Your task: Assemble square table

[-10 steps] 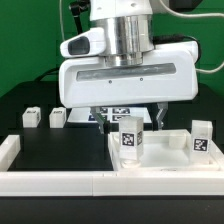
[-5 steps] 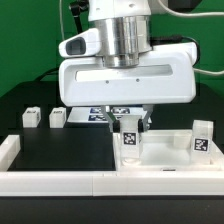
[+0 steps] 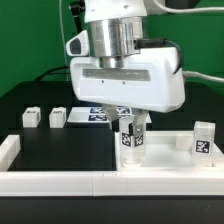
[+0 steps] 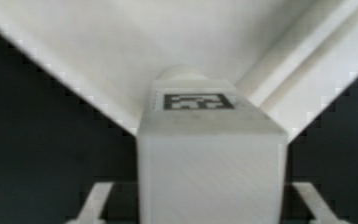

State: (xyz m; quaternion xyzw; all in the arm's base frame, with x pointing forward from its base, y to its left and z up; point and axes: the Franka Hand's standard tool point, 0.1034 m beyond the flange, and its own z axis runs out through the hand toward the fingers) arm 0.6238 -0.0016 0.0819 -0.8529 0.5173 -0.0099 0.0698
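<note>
While the end effector (image 3: 131,128) is gripping it at a narrow setting, with a finger (image 3: 118,124) pressing on each side of its upper part, the held leg (image 3: 130,142) is standing upright at the edge of the square panel (image 3: 168,152) on the exterior view's left. Its black-and-white tag (image 3: 129,141) is facing the exterior camera. The foot of this leg is resting on the panel.

In the wrist view the same leg (image 4: 208,155) is filling the middle of the picture, showing another tag (image 4: 199,101) on its far end, and the white surface of the panel (image 4: 105,40) is spreading out beyond it.

The square panel is lying flat with its raised rim up, near the bench's front edge toward the exterior view's right. A second leg (image 3: 203,140) is standing upright at the panel's far side on the exterior view's right, well apart from the held one.

Two further legs (image 3: 31,117) (image 3: 57,117) are sitting just beside each other on the black bench (image 3: 70,148), farther back toward the exterior view's left. The marker board (image 3: 101,115) is lying flat behind the end effector, partly hidden by it. A low white border rail (image 3: 60,182) is running along the bench's front edge.
</note>
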